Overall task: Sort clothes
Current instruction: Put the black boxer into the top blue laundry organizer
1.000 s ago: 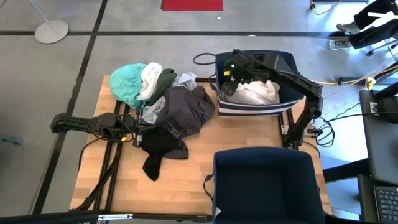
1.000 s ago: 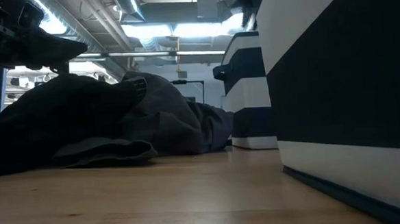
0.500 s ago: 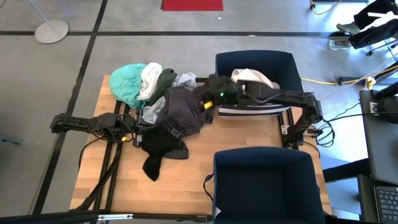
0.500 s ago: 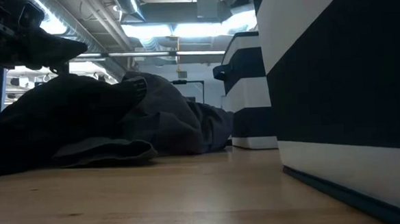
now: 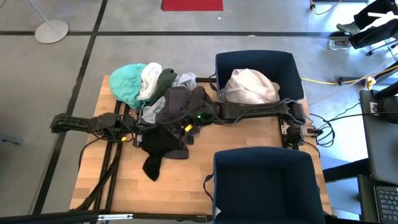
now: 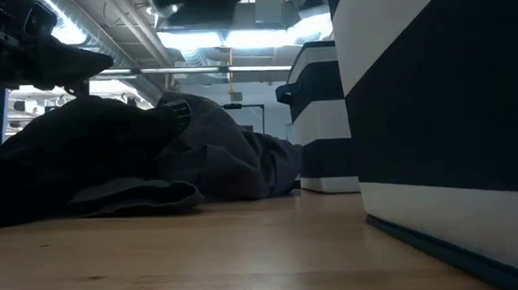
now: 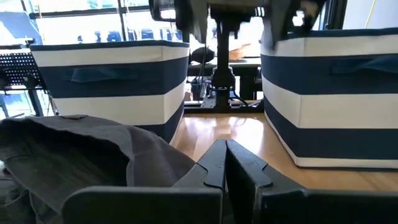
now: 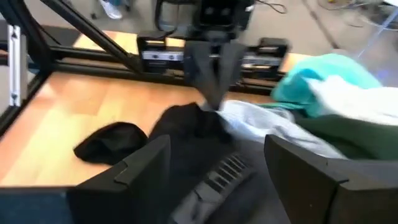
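Observation:
A pile of clothes lies on the table's far left. It holds a teal garment (image 5: 127,84), a white one (image 5: 150,78), a dark green one (image 5: 165,79), a dark grey one (image 5: 186,102) and a black one (image 5: 163,146). Another white garment (image 5: 249,87) lies in the far navy bin (image 5: 286,62). My right gripper (image 5: 186,124) hovers open and empty over the dark grey garment (image 8: 205,180). My left gripper (image 5: 135,132) is shut at the pile's left edge, by the black garment; its shut fingers show in the left wrist view (image 7: 225,163).
A second navy bin (image 5: 267,180) stands at the table's near right with nothing showing inside. Bare wood lies at the near left (image 5: 118,180). Both striped bins show beyond the pile in the left wrist view (image 7: 112,74). My right arm (image 5: 255,112) stretches across the table's middle.
My right gripper has moved from over the far bin toward the table's left and near edge, coming down over the dark grey garment. The white garment it was over now lies in the far bin. My left arm has kept still.

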